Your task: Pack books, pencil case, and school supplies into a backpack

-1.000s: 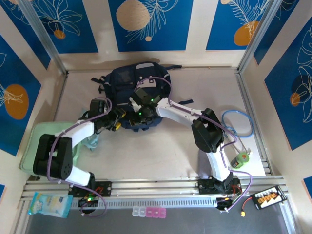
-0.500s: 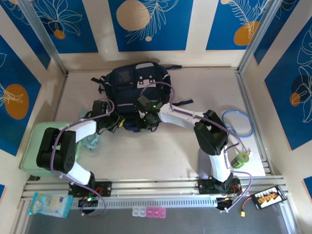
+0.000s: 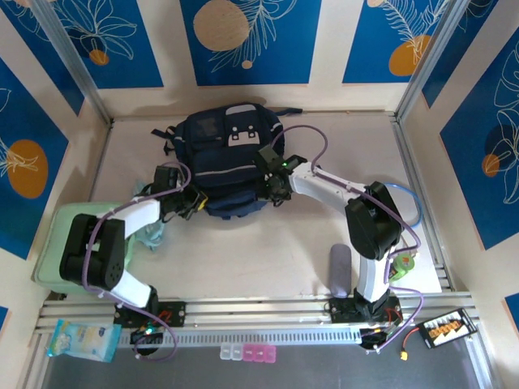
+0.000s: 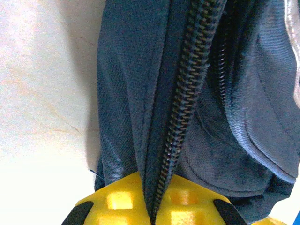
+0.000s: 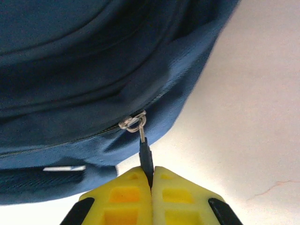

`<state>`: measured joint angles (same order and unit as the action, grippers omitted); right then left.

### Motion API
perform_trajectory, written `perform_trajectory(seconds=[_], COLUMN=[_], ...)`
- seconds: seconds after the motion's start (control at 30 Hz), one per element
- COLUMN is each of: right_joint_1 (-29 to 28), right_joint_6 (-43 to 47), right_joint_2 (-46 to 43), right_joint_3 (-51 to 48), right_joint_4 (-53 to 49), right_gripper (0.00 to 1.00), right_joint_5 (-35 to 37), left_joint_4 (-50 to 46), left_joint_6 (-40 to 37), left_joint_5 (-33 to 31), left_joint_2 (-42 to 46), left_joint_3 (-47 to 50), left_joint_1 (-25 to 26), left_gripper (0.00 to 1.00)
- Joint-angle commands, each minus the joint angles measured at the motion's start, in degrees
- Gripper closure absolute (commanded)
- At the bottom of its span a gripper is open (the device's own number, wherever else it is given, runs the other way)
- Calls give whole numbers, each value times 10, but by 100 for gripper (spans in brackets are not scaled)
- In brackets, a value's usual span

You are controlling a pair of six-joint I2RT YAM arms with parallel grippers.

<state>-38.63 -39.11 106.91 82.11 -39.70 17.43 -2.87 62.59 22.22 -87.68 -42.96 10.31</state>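
My right hand (image 5: 151,182) is pinching the zipper pull (image 5: 146,154) shut at the near-right edge of the backpack (image 3: 231,154). My left hand (image 4: 152,213) is clamping the zipper seam (image 4: 180,122) near-left. From above, the fabric is hiding both grips.

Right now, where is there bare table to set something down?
Bare tabletop lies directly in front of the navy-blue fabric backpack; another patch is to the backpack's right, at the back. Crowded: near right, by the oblong grey soft pouch and blue hose loop.
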Motion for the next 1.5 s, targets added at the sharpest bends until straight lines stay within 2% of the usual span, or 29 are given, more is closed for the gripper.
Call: perform_trajectory(seconds=[0.0,0.07,0.1,0.27,0.37,0.5,0.63,0.77,0.87,1.13,1.37,1.47], right_joint_1=[29,32,31,25,28,36,45,51,57,68,74,77], right_joint_6=[-3,32,57,173,207,230,227,212,201,185,181,181], right_joint_2=[-11,-8,-9,-24,-38,-54,-70,-84,-91,-105,-105,-107], right_joint_3=[-2,2,2,-9,-20,-33,-49,-73,-90,-114,-124,-127], right_joint_4=[-27,-10,2,49,69,96,123,142,155,172,177,177], right_gripper=[100,100,100,100,100,100,100,100,100,100,100,100], right_joint_5=[43,23,7,-59,-93,-145,-196,-214,-222,-244,-250,-248], left_joint_4=[-49,-67,-79,-183,-241,-222,-181,-219,-211,-162,-158,-166], left_joint_6=[-39,-59,-77,-208,-297,-381,-466,-539,-569,-587,-588,-598], left_joint_5=[-36,-35,-33,-53,-72,21,68,51,46,52,6,-3], left_joint_2=[22,28,30,65,91,102,82,21,-24,-114,-158,-163], left_joint_3=[-18,-27,-34,-74,-97,-117,-147,-225,-260,-309,-328,-332], left_joint_1=[-4,-5,-5,-4,-3,5,43,89,118,176,187,186], left_gripper=[100,98,93,54,40,31,28,29,32,40,53,56])
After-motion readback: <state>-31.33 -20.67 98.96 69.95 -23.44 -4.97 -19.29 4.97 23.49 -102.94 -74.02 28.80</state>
